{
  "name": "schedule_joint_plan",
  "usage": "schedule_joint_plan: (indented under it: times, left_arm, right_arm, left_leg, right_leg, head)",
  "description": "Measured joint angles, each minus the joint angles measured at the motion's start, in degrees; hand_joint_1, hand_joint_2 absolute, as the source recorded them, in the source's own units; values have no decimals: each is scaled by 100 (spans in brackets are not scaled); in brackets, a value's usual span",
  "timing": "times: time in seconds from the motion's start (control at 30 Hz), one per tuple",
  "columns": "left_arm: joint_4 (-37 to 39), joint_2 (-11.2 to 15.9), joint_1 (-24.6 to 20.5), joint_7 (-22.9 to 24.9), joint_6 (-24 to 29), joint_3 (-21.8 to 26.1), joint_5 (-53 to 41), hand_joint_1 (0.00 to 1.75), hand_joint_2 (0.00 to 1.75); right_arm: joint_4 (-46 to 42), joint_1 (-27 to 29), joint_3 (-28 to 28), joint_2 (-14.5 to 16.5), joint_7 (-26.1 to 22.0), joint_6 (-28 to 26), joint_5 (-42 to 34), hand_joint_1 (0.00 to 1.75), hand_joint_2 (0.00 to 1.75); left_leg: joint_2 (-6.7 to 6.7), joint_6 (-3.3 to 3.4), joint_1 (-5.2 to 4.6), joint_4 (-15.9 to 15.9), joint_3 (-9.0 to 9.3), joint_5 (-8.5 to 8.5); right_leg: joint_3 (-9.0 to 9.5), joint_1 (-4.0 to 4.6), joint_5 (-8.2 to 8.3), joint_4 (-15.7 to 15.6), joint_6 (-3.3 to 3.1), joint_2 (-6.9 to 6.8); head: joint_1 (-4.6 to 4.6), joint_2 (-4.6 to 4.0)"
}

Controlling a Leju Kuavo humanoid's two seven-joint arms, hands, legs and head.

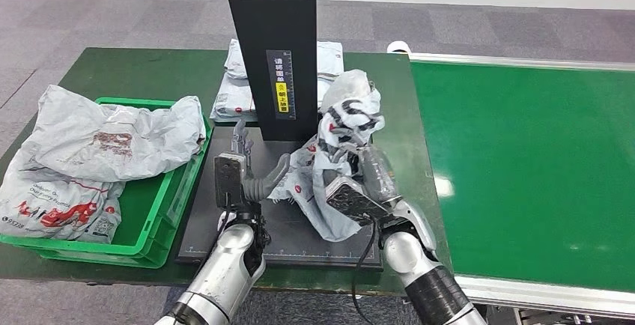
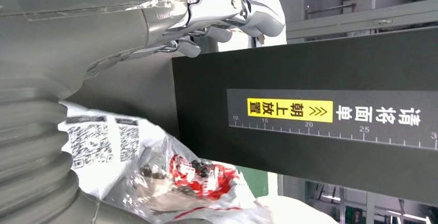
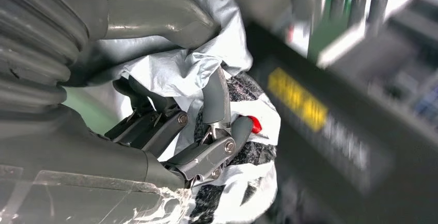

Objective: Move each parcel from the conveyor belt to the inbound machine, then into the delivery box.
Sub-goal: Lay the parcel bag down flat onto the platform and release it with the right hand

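Two hands work at the black scanner platform [image 1: 225, 246]. Right hand [image 1: 358, 190] grips a crumpled grey parcel [image 1: 341, 126], lifting it just beside the scanner post [image 1: 277, 48]. Left hand [image 1: 236, 175], fingers spread and holding nothing, rests beside the parcel's lower edge, near the green bin [image 1: 161, 213].
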Motion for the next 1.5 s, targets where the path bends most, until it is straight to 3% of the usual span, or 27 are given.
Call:
schedule_joint_plan:
  times: [0.17,0.37,0.6,0.63,0.73,0.77,0.87,1.07,1.13,1.27,1.37,1.5]
  left_arm:
    - [24,1,-7,-2,-6,-4,39,0,175]
    - [213,3,-105,-92,8,-122,364,0,175]
    - [249,30,-158,-117,20,-237,484,0,175]
    - [248,33,-165,-117,26,-253,491,0,175]
    - [243,41,-173,-121,61,-296,502,0,175]
    - [237,44,-174,-126,80,-304,504,0,175]
    - [185,67,-170,-147,202,-319,512,0,175]
    - [-145,203,-27,-156,434,-317,547,0,175]
    - [-231,231,7,-156,451,-315,550,0,175]
    - [-361,240,26,-156,494,-315,534,0,175]
    - [-453,238,40,-156,541,-315,495,0,175]
    - [-536,235,94,-156,503,-326,376,0,175]
  right_arm:
    - [104,-23,124,-4,-41,94,-106,175,175]
    - [471,-50,897,-147,-380,1093,-961,175,175]
    - [627,-94,1219,-317,-685,1627,-1357,175,175]
    - [641,-95,1256,-333,-734,1668,-1399,159,175]
    - [669,-90,1328,-373,-919,1710,-1517,28,175]
    - [671,-85,1336,-381,-960,1674,-1528,0,175]
    - [665,-45,1338,-379,-866,1150,-1402,0,175]
    - [301,229,1037,-347,-694,-859,-1031,0,175]
    - [95,364,834,-344,-744,-1257,-1046,0,175]
    - [-278,669,383,-298,-1068,-1851,-1311,0,0]
    - [-457,866,42,-245,-1346,-2085,-1687,0,0]
    - [-535,1062,-352,-174,-1510,-1884,-2141,0,0]
  left_leg:
    - [1,0,0,0,0,0]
    - [0,0,-1,0,-1,0]
    - [0,0,-1,0,0,0]
    - [0,0,-1,0,0,0]
    - [0,0,-1,0,0,0]
    - [0,0,-1,0,0,0]
    - [0,0,-1,0,-1,0]
    - [-5,0,-1,0,-1,0]
    - [-6,0,-1,0,-2,0]
    - [-6,0,-2,0,-3,-1]
    - [-5,0,-2,0,-2,-1]
    - [-5,0,-2,0,-2,-1]
  right_leg:
    - [0,0,0,0,0,1]
    - [-1,-2,0,-1,0,0]
    - [-1,-2,0,-1,-1,0]
    - [-1,-2,0,-1,-1,0]
    - [-1,-1,0,0,-1,0]
    - [-1,-2,0,0,-1,1]
    - [0,-2,0,0,-1,0]
    - [-1,-2,-1,-1,-1,-3]
    - [-1,-2,-1,-1,-1,-4]
    - [-1,-3,-1,-1,-1,-4]
    - [-1,-3,-1,-2,-1,-4]
    - [-3,-3,-1,-2,-1,-3]
  head:
    - [0,0]
    - [0,0]
    - [0,0]
    - [0,0]
    - [0,0]
    - [0,0]
    - [0,0]
    - [0,0]
    - [0,0]
    - [0,0]
    - [0,0]
    - [0,0]
